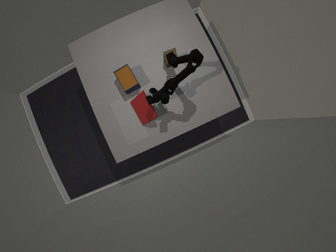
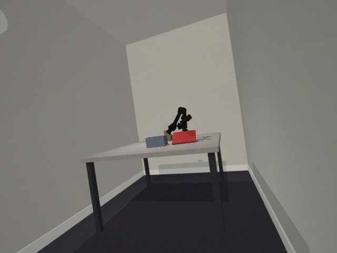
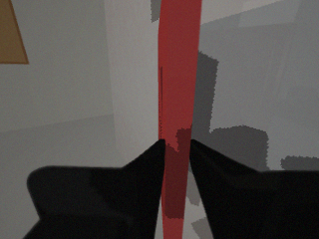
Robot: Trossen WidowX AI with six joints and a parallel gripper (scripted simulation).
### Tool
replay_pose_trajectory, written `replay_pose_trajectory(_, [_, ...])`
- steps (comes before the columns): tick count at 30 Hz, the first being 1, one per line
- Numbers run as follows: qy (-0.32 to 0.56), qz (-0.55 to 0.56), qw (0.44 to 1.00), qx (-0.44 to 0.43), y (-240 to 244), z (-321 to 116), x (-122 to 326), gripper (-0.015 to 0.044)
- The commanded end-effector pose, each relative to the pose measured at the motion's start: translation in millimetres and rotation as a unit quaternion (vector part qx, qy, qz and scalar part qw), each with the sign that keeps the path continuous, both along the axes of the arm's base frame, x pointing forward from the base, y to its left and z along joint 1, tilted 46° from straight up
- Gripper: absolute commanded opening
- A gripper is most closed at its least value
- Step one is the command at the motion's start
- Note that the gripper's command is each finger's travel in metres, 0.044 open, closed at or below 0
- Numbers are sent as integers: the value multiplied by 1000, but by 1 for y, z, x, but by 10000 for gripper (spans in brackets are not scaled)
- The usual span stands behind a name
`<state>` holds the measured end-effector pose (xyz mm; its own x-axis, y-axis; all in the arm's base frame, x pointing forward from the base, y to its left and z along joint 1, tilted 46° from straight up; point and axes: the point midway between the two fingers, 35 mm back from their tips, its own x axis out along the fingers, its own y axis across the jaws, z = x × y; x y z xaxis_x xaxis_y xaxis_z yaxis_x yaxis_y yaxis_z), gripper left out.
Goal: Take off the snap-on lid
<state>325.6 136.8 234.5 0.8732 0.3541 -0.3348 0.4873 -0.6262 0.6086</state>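
Observation:
The red lid is tilted. Its upper edge is at my gripper, and its lower edge is low over the table; I cannot tell whether that edge touches. My gripper is shut on the lid's edge, which runs between both fingertips in the wrist view. The blue storage box stands apart from the lid, with orange showing within its rim. An orange corner, likely the box's, shows at the wrist view's upper left.
A tan block-like thing stands at the arm's base. The box is close beside the lid's upper-left end in the top view. The table's front edge lies in front of the lid in the exterior view. Arm shadows fall around the lid.

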Motion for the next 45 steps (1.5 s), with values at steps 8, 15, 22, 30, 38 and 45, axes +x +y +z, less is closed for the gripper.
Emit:
replay_pose_trajectory(8, [14,10,1000,-3,12,-17,0,0])
replay_pose_trajectory(15, [14,10,1000,-3,16,-21,1,0])
replay_pose_trajectory(22, [14,10,1000,-3,20,-25,2,0])
replay_pose_trajectory(30, [14,10,1000,-3,25,-29,3,0])
replay_pose_trajectory(38, [14,10,1000,-2,29,-33,4,0])
replay_pose_trajectory(45, [14,10,1000,-3,25,-25,5,105])
